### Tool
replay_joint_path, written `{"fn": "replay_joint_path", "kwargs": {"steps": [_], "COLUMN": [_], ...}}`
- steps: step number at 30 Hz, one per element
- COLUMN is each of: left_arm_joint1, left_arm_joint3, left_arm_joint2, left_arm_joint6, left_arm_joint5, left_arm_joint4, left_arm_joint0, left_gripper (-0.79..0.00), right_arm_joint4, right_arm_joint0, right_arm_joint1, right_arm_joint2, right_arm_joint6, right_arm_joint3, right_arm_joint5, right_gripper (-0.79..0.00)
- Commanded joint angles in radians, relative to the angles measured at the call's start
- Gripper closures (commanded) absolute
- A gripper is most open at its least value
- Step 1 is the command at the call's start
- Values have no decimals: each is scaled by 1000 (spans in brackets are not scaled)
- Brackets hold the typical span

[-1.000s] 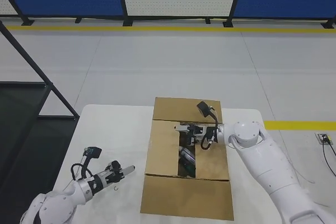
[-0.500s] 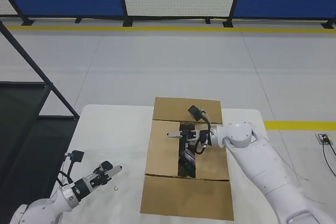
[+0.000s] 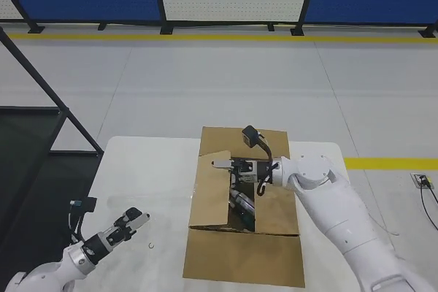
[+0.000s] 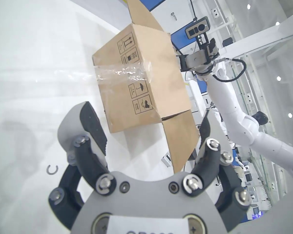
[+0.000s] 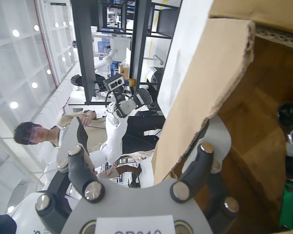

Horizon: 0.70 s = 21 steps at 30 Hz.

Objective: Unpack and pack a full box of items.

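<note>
You are seemingly just starting: your right gripper, spread, is straddling a flap of the box; your left gripper is hovering released beside it; a ratchet is waiting inside.

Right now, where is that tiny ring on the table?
In the top view the ring lies on the white table, left of the box, close by the open left jaws and touching neither.

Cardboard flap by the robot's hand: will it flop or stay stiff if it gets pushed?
Probably fairly stiff: the flap stays flat while tilted up, hinged only along its fold. Its ragged, wavy edge suggests thin corrugated board, so it is likely light and could crease if the right hand pushes hard. It would probably swing on the fold, not slide.
</note>
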Motion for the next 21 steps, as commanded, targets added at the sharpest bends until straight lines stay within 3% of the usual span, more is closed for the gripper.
{"fn": "replay_joint_path", "kwargs": {"steps": [1,7,21], "left_arm_joint1": [0,1,1], "left_arm_joint3": [-3,5,-12], "left_arm_joint2": [-8,-26,-35], "left_arm_joint6": [11,23,37], "left_arm_joint5": [0,16,34], "left_arm_joint4": [-19,-96,-123], "left_arm_joint0": [7,17,15], "left_gripper": [-785,-785,-785], "right_arm_joint4": [45,125,118], "right_arm_joint0": [-1,8,-20], "right_arm_joint1": [-5,-29,-32], "right_arm_joint2": [5,-22,-35], "right_arm_joint6": [5,2,-34], "right_arm_joint3": [-11,-49,-95], "right_arm_joint5": [-12,-31,-7], "right_gripper": [-785,-785,-785]}}
